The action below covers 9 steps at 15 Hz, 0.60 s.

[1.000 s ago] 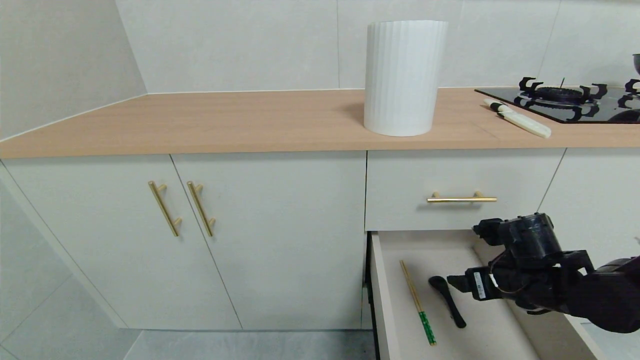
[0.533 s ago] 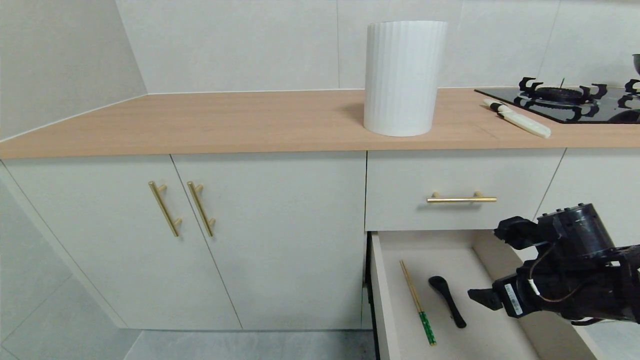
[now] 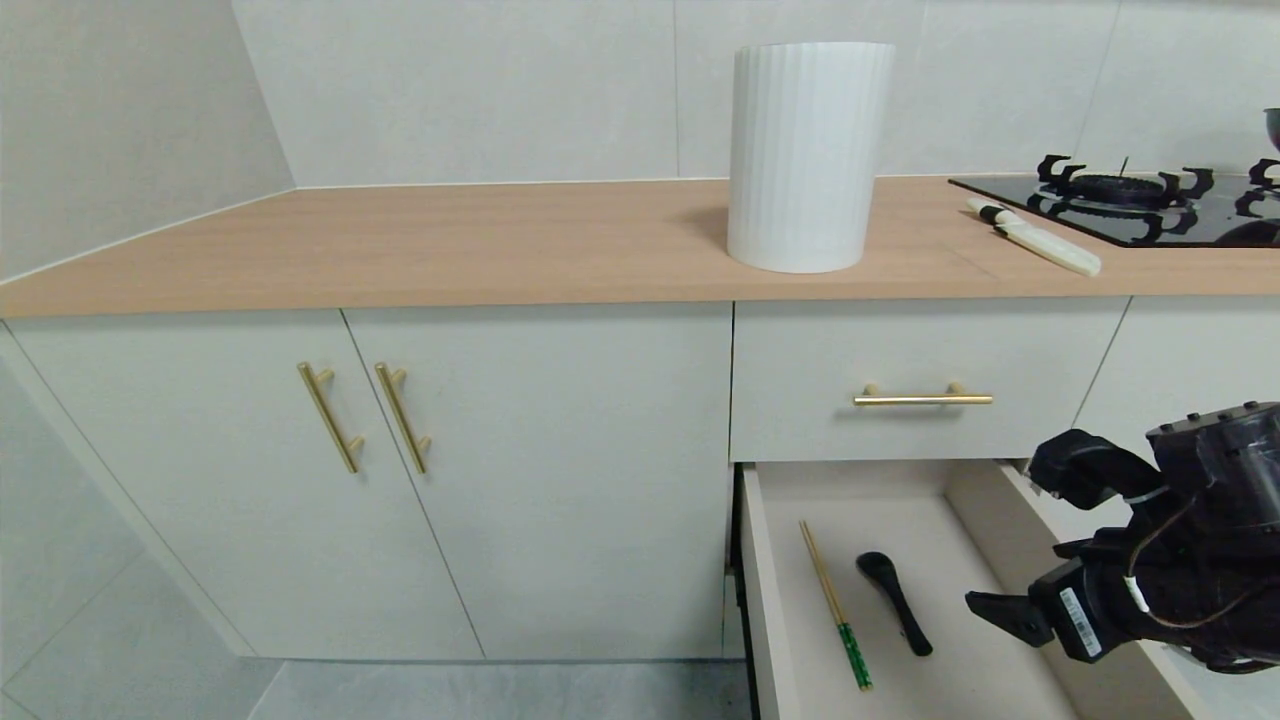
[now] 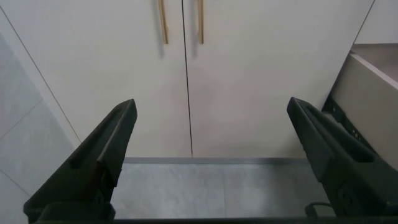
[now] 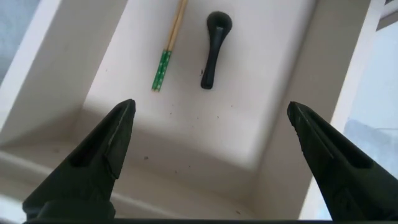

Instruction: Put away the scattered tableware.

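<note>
As my right hand (image 3: 1015, 540) backs out rightward from the open drawer (image 3: 765, 580), spread wide and empty, the black spoon (image 3: 893, 598) and chopsticks (image 3: 835, 620) lie side by side inside; the knife (image 3: 1035, 238) on the table (image 3: 500, 240) looks next.

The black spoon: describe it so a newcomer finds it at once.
Under the wooden counter, right of the double doors, one drawer stands pulled open. On its pale floor lie two things side by side: the spoon is the short, all-black one with a rounded bowl, right of the long, thin chopsticks with green tips.
</note>
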{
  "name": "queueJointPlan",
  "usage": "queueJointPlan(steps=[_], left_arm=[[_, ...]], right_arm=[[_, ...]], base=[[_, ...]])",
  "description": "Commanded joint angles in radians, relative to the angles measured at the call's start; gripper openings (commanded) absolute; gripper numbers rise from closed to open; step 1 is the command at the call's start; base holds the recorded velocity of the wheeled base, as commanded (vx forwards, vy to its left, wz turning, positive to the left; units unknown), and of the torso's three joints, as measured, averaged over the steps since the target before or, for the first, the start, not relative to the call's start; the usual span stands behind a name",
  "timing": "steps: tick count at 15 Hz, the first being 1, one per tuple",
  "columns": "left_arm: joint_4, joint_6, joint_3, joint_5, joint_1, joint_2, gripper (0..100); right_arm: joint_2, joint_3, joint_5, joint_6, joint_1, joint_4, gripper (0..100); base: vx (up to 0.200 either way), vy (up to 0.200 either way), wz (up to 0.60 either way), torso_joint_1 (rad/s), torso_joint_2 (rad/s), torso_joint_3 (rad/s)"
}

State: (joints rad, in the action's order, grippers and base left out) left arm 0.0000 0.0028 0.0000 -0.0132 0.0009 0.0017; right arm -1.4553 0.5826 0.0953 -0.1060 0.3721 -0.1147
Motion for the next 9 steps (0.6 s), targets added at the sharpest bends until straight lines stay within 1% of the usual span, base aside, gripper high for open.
queueJointPlan(steps=[1,7,9], left_arm=[[0.000,0.000,0.000,-0.001,0.001,0.001,100],[0.000,0.002,0.000,-0.001,0.001,0.001,100],[0.000,0.002,0.000,-0.001,0.001,0.000,100]], right_arm=[[0.020,-0.007,-0.002,-0.008,0.004,0.001,100],[0.021,-0.036,0.000,-0.052,0.013,0.001,100],[0.018,-0.047,0.000,-0.060,0.027,0.001,100]], base=[[-0.200,0.000,0.00,0.007,0.00,0.002],[-0.200,0.000,0.00,0.003,0.00,0.000],[0.000,0.000,0.00,0.000,0.00,0.000]])
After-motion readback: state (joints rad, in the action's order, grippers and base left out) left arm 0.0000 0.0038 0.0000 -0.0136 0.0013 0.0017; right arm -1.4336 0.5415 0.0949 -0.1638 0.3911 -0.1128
